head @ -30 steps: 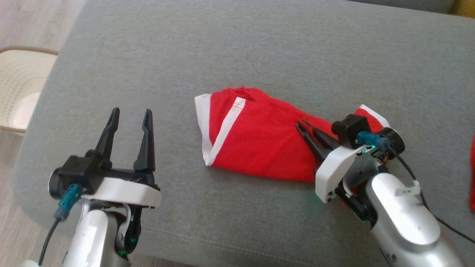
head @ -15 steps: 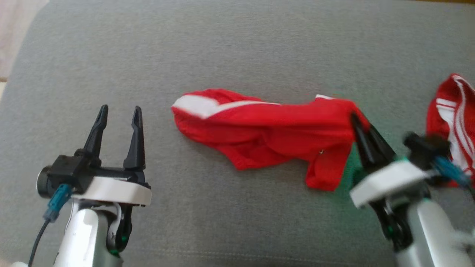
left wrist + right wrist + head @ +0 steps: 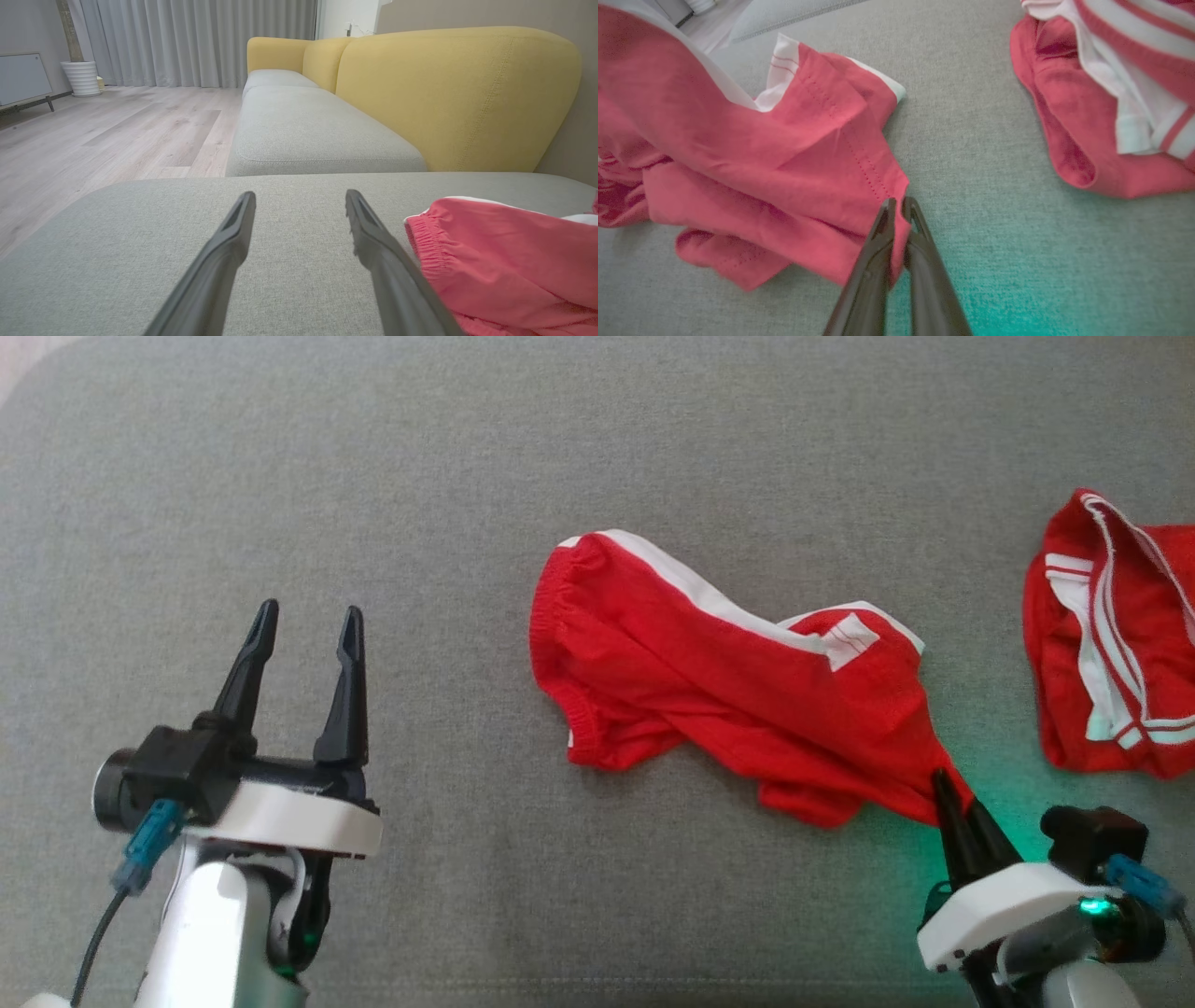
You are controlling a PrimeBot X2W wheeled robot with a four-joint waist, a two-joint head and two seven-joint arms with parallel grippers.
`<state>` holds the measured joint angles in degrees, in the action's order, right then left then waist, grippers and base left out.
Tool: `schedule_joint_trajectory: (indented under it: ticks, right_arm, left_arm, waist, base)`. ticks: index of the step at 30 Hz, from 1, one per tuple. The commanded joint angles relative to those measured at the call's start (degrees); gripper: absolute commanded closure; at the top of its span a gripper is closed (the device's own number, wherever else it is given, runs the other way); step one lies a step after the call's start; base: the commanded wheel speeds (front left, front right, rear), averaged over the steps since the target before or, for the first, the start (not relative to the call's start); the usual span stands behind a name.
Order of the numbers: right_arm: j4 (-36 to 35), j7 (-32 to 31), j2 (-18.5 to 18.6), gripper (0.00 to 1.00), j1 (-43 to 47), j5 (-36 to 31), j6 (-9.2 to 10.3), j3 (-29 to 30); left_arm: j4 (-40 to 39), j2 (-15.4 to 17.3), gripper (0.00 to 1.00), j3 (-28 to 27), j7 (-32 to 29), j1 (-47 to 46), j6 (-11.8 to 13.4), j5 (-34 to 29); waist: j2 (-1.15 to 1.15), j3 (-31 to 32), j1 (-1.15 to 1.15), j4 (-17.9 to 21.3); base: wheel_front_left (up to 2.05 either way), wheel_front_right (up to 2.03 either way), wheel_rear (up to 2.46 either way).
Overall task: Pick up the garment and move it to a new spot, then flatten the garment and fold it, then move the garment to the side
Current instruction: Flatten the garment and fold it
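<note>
The red garment (image 3: 738,681) lies crumpled midway across the sofa cushion (image 3: 467,476), its near hem corner pinched in the closed right hand (image 3: 952,798). The best approach is probably to drag it low and slowly so the cloth spreads, clear of the second red garment (image 3: 1111,635) at the cushion's right. The left hand (image 3: 308,616), wide and empty, hovers over the cushion's left.

The left gripper (image 3: 310,610) stands well to the left of the garment (image 3: 747,681) and clear of it. Its two dark fingers are spread wide and point up the head view, above a white wrist (image 3: 299,817) and pale forearm (image 3: 210,933). The right gripper (image 3: 952,789) sits at the garment's lower right corner, jaws pinched together on its edge, fingers angled up and slightly leftward.
</note>
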<state>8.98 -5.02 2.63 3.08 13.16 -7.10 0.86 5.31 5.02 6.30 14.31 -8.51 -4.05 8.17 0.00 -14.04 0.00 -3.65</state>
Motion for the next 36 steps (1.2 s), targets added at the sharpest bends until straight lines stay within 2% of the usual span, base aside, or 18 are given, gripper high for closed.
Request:
schedule_joint_trajectory:
  ticks: [1,2,6,11,17,23,36]
  right_arm:
    - [-1.41,1.02,0.28,0.05,-0.83,0.70,-0.39,-1.56]
    - [-1.14,1.82,0.28,0.00,-1.23,1.16,-0.39,-1.82]
    - [-2.63,5.78,0.26,0.00,-3.04,1.67,-0.39,-3.11]
    - [-8.95,8.69,0.26,0.00,-4.79,-2.98,-0.39,-4.69]
    - [-13.91,7.12,0.25,0.00,-4.28,-6.31,-0.39,-5.15]
    - [-16.89,5.00,0.25,0.00,-1.41,-6.39,-0.39,-4.62]
    - [-18.34,4.09,0.25,0.00,-0.13,-5.42,-0.39,-4.43]
  left_arm:
    - [-1.77,0.57,0.00,-2.56,0.69,-1.13,-0.21,-0.33]
    - [-1.66,0.58,0.00,-2.65,0.69,-0.99,-0.23,-0.36]
    - [-1.19,0.51,0.00,-2.83,0.69,-0.06,-0.22,-0.53]
    - [-0.64,0.42,0.00,-2.99,0.69,1.96,0.17,-0.91]
    - [-0.01,0.72,0.00,-2.78,0.69,4.02,0.36,-1.41]
    - [0.36,0.83,0.00,-2.25,0.69,6.34,0.81,-1.85]
    - [0.28,1.22,0.00,-1.81,0.69,6.54,1.28,-1.47]
  waist:
    - [0.00,0.24,0.00,0.24]
    - [0.00,0.49,0.00,0.40]
    - [0.00,1.82,0.00,0.79]
    - [0.00,4.34,0.00,1.29]
    - [0.00,7.16,0.00,1.74]
    - [0.00,8.74,0.00,2.00]
    - [0.00,7.92,0.00,2.06]
  base:
    - [0.00,0.00,0.00]
    - [0.00,0.00,0.00]
    - [0.00,0.00,0.00]
    - [0.00,0.00,0.00]
    - [0.00,0.00,0.00]
    - [0.00,0.00,0.00]
    - [0.00,0.00,0.00]
